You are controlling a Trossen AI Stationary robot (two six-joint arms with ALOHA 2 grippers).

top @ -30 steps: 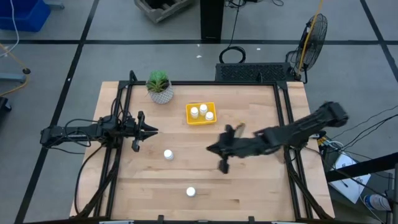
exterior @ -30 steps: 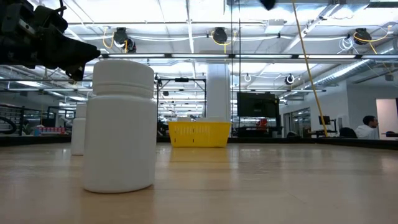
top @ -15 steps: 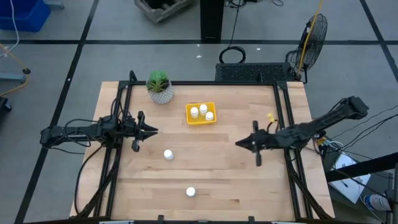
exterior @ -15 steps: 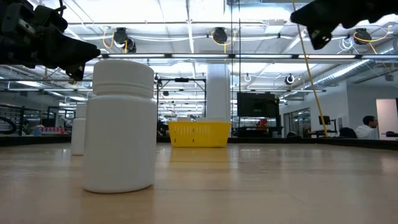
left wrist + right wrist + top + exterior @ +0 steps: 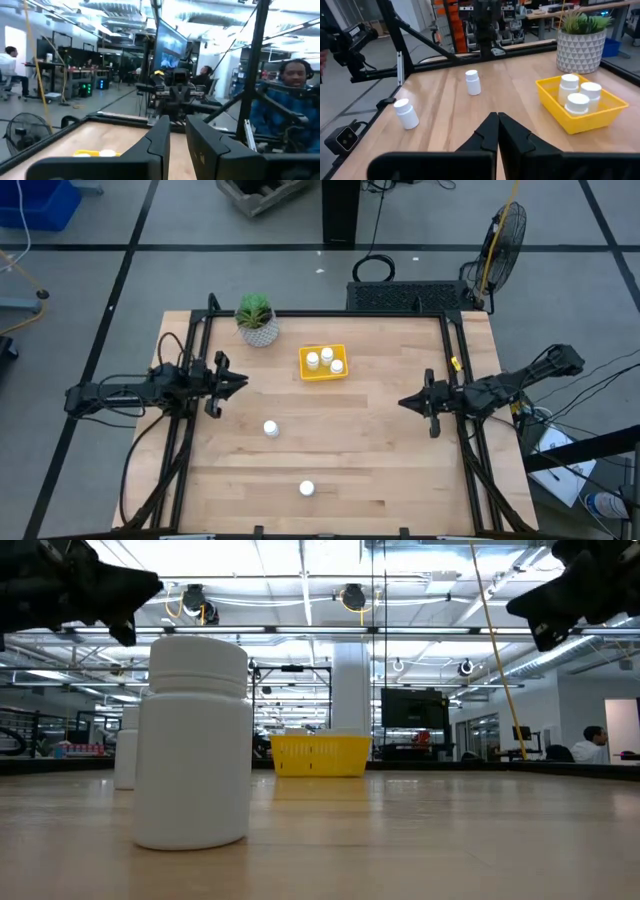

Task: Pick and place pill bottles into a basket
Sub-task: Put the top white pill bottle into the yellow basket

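Observation:
The yellow basket stands at the table's far middle and holds three white pill bottles; it also shows in the right wrist view. Two more bottles stand upright on the table: one left of centre, one near the front edge. In the low view the front one looms large. My left gripper hovers at the left edge, with a narrow gap between its fingers. My right gripper hovers near the right edge, shut and empty.
A white textured pot with a green plant stands at the far left, beside the basket. Dark frame rails run along the table's left and right sides. People sit in the room beyond the table.
My right gripper has drawn back from the table's middle toward the right edge, empty and shut. My left gripper has risen a little and shifted slightly toward the far edge. The bottles and basket have stayed in place.

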